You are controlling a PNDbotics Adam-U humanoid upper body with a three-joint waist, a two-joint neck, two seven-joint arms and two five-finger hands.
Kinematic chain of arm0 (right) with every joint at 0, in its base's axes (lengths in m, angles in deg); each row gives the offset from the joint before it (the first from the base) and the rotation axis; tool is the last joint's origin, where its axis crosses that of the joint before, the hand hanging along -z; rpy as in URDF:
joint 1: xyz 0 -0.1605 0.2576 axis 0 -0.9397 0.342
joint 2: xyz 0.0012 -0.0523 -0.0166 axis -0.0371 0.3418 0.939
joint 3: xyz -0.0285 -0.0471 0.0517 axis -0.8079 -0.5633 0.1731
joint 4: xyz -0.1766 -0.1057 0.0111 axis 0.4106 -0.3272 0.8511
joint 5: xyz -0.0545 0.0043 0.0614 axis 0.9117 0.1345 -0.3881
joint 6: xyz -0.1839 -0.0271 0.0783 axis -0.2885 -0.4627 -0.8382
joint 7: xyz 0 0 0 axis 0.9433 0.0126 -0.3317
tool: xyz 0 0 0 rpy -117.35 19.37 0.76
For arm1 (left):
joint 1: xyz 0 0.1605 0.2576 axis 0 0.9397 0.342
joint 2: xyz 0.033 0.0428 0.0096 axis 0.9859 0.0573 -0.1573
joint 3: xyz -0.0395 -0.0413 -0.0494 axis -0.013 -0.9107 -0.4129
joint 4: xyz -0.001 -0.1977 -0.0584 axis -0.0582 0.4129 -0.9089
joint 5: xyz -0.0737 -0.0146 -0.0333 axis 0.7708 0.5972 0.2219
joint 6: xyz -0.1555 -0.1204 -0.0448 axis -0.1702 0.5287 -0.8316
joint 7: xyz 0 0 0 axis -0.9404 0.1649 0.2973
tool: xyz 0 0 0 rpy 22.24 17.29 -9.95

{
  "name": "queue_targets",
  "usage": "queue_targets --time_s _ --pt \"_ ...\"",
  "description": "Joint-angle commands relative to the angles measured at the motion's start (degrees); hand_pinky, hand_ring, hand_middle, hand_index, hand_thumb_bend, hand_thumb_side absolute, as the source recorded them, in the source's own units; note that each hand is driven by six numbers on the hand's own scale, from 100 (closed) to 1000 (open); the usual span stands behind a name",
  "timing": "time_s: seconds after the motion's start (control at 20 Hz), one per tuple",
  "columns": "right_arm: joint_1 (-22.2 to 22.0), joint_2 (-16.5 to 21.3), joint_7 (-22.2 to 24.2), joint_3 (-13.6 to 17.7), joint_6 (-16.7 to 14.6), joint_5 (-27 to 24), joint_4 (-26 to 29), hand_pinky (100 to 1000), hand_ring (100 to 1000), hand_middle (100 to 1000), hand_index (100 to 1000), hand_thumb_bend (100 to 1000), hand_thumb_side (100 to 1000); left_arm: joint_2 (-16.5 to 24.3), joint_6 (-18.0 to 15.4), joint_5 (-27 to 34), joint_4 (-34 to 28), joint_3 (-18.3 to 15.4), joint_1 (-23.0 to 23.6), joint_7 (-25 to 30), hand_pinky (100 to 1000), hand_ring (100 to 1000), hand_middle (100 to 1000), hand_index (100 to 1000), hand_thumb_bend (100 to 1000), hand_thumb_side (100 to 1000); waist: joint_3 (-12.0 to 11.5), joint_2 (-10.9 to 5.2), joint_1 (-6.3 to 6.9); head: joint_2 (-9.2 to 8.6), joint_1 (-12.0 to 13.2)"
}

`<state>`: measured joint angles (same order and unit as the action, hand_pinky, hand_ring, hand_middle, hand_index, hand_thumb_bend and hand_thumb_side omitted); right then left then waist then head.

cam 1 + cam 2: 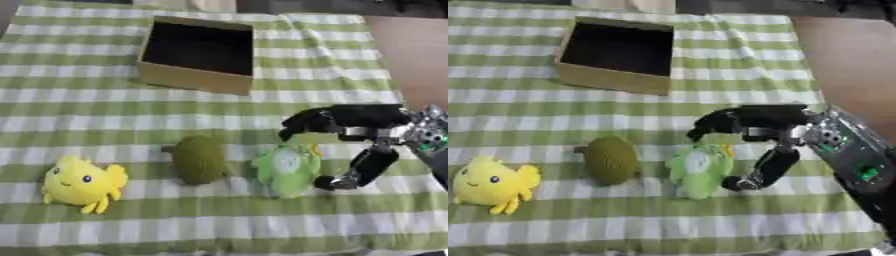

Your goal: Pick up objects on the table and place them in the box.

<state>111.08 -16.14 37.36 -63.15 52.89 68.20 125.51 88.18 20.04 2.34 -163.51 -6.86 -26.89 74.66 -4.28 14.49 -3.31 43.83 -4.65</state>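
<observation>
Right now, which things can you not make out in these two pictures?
- Box inside: dark in both views, contents unreadable.
- Light green plush toy: too blurred to tell what it depicts.
- Right hand: contact with that toy unclear; its thumb hides the toy's edge.
- Left hand: in neither view.

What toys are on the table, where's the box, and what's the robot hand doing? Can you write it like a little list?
Cloth: green and white checked tablecloth
Box: open cardboard box at the far side, nothing visible inside
Toy one: yellow plush toy, near left
Toy two: dark green plush toy, in the middle
Toy three: light green plush toy, right of the middle one
Right robot hand: open, fingers and thumb spread around the light green toy
Left robot hand: not in view
Toys in box: none seen yet
</observation>
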Motion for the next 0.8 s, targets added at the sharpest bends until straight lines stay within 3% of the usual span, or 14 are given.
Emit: queue_targets --time_s 0.05,0.25,0.5,0.6,0.8 --pt "0.5 0.3 7.4 0.7 -11.4 4.2 -1.2 1000 984 853 982 431 255 0.7 0.0 0.4 -0.9 0.0 -0.8 0.3 623 715 657 774 100 599 0.0 -0.03 -0.34 0.29 -0.1" --pt "0.1 -0.3 4.7 0.3 -14.2 9.2 -3.1 1000 987 859 983 428 291 0.7 0.0 0.5 -0.9 0.0 -0.9 0.3 623 714 656 774 100 599 -0.1 0.09 -0.31 0.29 0.0" --pt "0.1 -1.1 3.5 -0.2 -15.3 11.6 -4.8 1000 985 852 981 406 302 0.7 0.0 0.6 -0.9 0.0 -1.0 0.4 623 713 654 774 100 599 -0.1 0.14 -0.26 0.29 -0.1" --pt "0.2 -1.4 3.4 -0.5 -15.4 11.9 -5.3 1000 981 827 975 344 303 0.6 0.0 0.7 -0.9 0.0 -1.0 0.4 623 712 654 773 100 599 -0.2 0.2 -0.22 0.29 -0.1" --pt "0.3 -1.6 3.8 -0.7 -14.8 9.4 -5.0 1000 959 729 925 148 205 0.6 0.0 0.7 -0.9 0.0 -1.1 0.4 623 711 652 773 100 599 -0.2 0.28 -0.21 0.29 0.1"
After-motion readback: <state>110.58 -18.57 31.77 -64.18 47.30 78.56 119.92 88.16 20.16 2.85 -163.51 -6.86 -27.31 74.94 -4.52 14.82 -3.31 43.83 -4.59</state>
